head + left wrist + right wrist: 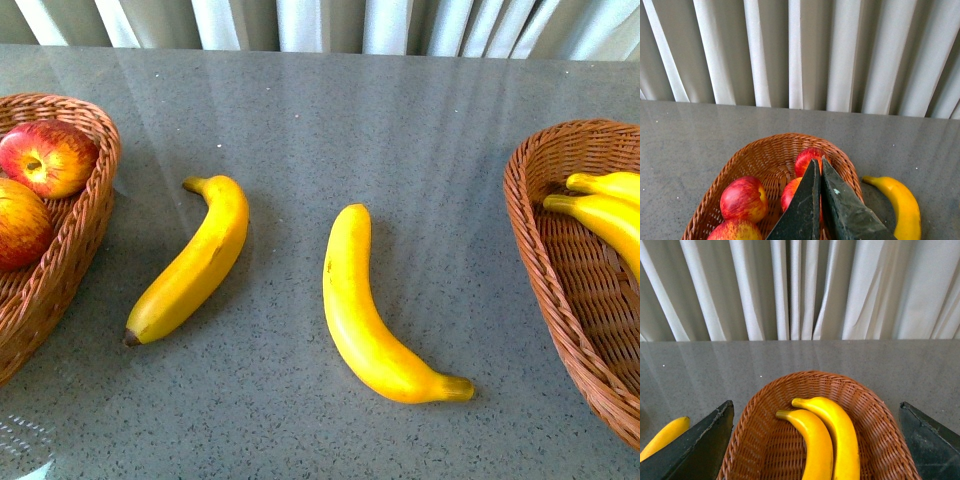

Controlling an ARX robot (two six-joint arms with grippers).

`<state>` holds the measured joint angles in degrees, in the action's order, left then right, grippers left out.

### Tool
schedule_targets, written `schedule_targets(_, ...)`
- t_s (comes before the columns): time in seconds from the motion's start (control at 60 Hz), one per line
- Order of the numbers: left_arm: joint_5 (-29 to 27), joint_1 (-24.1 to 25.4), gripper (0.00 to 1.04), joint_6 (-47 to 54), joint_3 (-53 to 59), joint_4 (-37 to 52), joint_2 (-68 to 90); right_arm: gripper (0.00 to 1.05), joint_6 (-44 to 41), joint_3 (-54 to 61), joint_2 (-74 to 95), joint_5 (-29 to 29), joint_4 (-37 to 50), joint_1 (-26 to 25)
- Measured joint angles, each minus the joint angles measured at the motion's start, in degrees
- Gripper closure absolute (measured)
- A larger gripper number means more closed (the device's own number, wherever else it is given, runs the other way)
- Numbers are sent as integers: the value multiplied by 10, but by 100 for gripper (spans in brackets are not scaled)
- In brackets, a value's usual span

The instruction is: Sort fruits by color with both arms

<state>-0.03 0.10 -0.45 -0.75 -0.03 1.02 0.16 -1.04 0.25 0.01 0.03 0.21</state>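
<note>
1. Gripper state. My right gripper (814,406) is released: its jaws stand wide apart with nothing between them, and it hangs above the banana basket (522,205) at the right edge of the front view. My left gripper (819,162) is clenched, jaw against jaw, and grasps nothing. It hangs above the apple basket (100,195) at the left edge.

2. Work remaining. Two bananas lie loose on the table (300,110). The near banana (358,310) sits lower centre of the front view, with its stem pointing to the lower right. The second banana (195,262) lies left of centre, just beside the apple basket but apart from it.

3. Recommended step. I judge the near banana to be the right arm's job, since it is the one closer to the banana basket.
   - Keep the jaws spread during descent.
   - Grip across the thick middle, not the tapering stem end. The skin looks glossy and may slip.
   - Turn the wrist so the jaws cross the fruit's length.
   - Lift clear of the basket rim before moving across.
   - Set it down alongside the stored bananas (605,215), not on top of them.

4. Left arm. The jaws must be spread before any reach for the second banana. The apples (48,157) are already in their basket.

5. Beyond the table's far edge, at the top of the frame, hangs a pale curtain (300,25). It does not obstruct the work.
</note>
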Motion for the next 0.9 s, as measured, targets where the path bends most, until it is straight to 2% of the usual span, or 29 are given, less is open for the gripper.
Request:
schedule_targets(0.317,0,0,102,0,0,0,-1,9,0,0,0,0,0,0)
schedule_targets(0.834,0,0,11,0,0,0,-1,9,0,0,0,0,0,0)
schedule_targets(0.867,0,0,8,1,0,0,-1,9,0,0,0,0,0,0)
schedule_targets(0.901,0,0,9,2,0,0,-1,9,0,0,0,0,0,0)
